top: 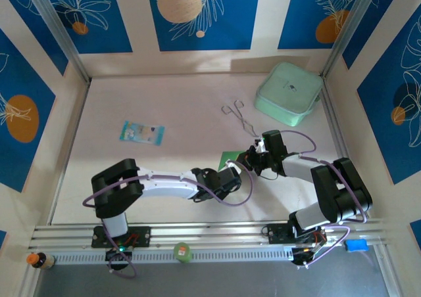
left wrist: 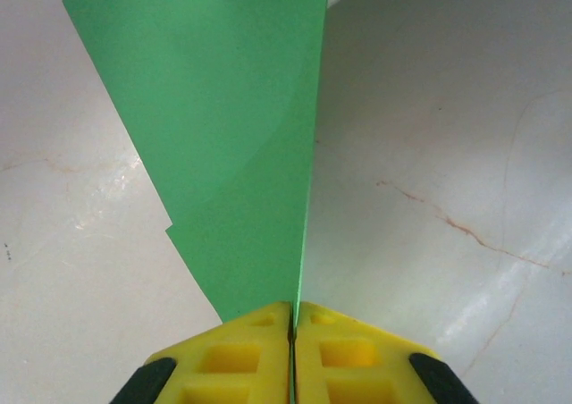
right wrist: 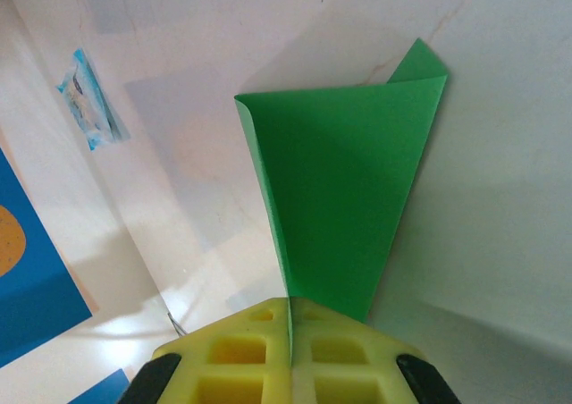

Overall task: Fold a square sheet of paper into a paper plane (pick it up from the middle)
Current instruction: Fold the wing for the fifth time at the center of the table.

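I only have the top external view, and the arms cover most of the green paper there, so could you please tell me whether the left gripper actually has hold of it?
Observer: Yes. In the left wrist view the left gripper is shut on the square sheet of paper, with the narrow near end clamped between the jaws.
Operator: Thank you. Is the right gripper holding it as well?
Observer: It is. The right wrist view shows the right gripper shut on the near end of the paper.
Operator: And is the paper lying in one flat layer?
Observer: No. In the right wrist view it is doubled over, and a second layer's corner shows behind the far right edge.
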